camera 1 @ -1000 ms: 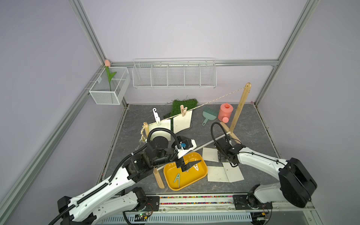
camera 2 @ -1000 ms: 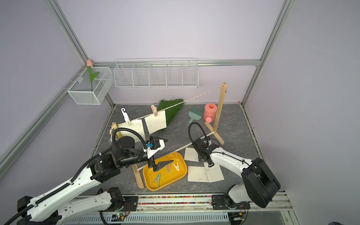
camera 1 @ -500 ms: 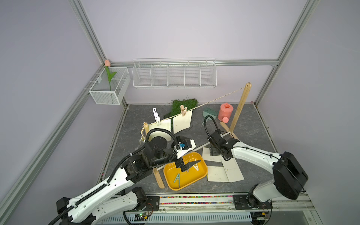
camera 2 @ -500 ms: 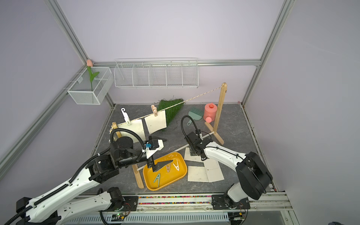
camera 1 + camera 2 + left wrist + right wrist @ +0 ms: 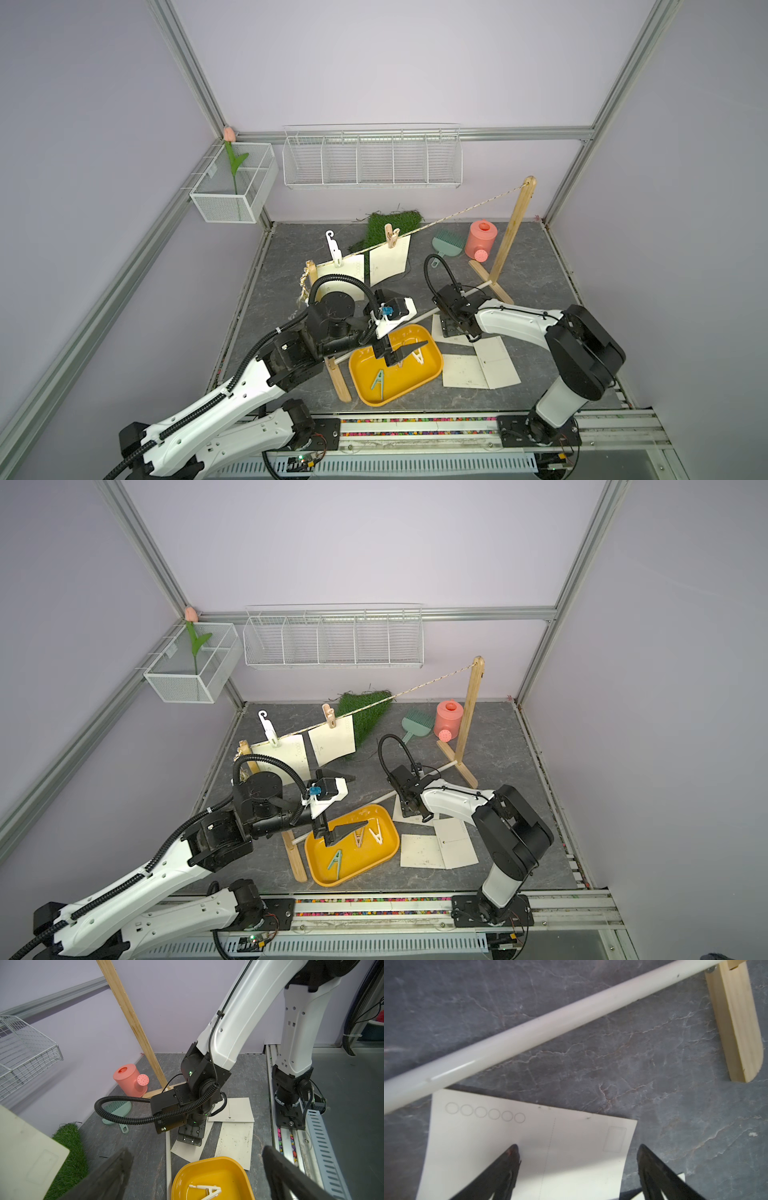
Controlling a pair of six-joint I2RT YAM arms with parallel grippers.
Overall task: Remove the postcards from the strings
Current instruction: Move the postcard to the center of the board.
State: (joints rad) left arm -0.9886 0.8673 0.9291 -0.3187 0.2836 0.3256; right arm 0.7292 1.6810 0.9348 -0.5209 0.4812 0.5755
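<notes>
We record two postcards [image 5: 389, 262] hanging from the string [image 5: 469, 208] under clothespins [image 5: 390, 235]. Three more lie on the table [image 5: 540, 266] beside the yellow tray [image 5: 405, 385]. The left hand [image 5: 405, 351] is released and empty above the tray. The right hand [image 5: 577, 1147] is released, spread over a table postcard, grasping nothing.

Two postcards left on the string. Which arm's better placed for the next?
Left, probably: the left gripper is open, raised beside the hanging postcards. The right gripper is open too, but low over a postcard on the table.
</notes>
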